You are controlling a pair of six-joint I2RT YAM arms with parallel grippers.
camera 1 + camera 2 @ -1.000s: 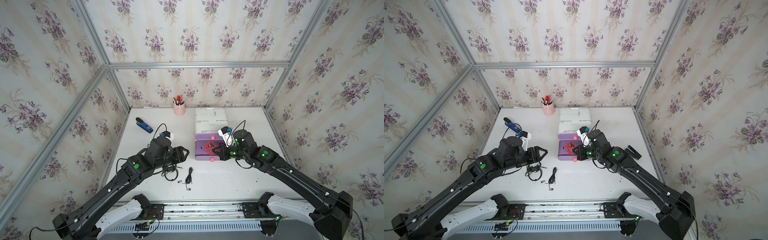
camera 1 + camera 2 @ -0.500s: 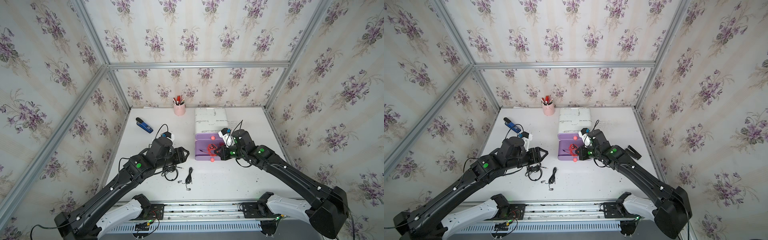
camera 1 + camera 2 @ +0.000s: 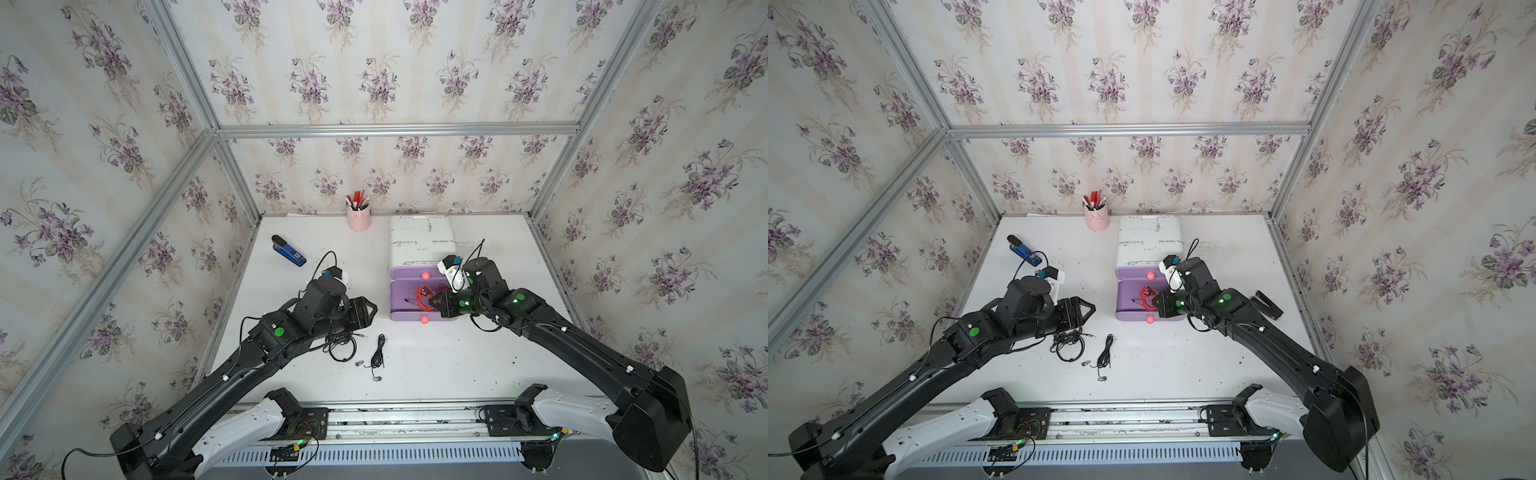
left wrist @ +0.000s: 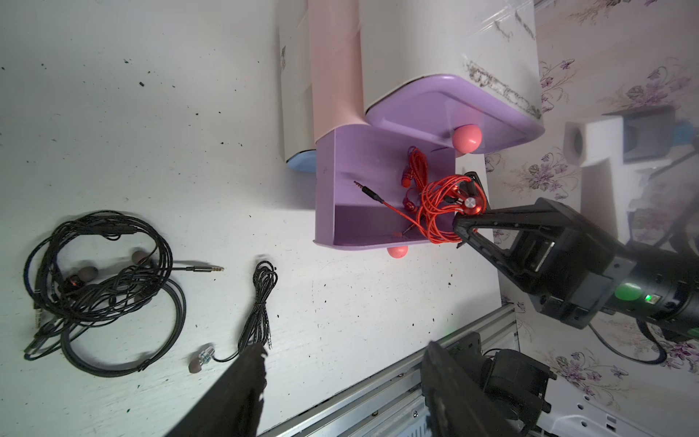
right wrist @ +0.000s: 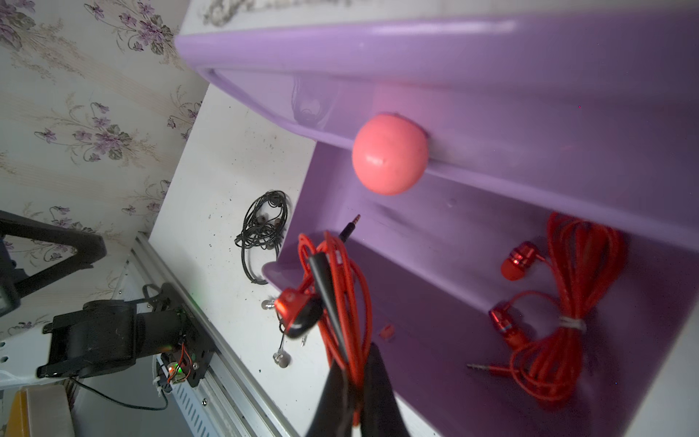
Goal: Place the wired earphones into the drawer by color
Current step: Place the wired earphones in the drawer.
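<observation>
Colour match: right hand (image 5: pixel 353 382), clamped on red earphones (image 5: pixel 340 287), hung over the purple drawer (image 4: pixel 333 181) holding another red set (image 5: pixel 567 302); left hand (image 4: pixel 346 350) gaped empty.

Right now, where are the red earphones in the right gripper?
Left wrist view: the held red earphones hang from the right gripper over the open purple drawer, beside a second red pair lying inside.

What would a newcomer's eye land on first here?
The red earphones, pinched in the right gripper's shut jaws over the open purple drawer, where a second red bundle already lies. Next come the black earphones, tangled on the white table near the left gripper, whose jaws are open and empty.
</observation>
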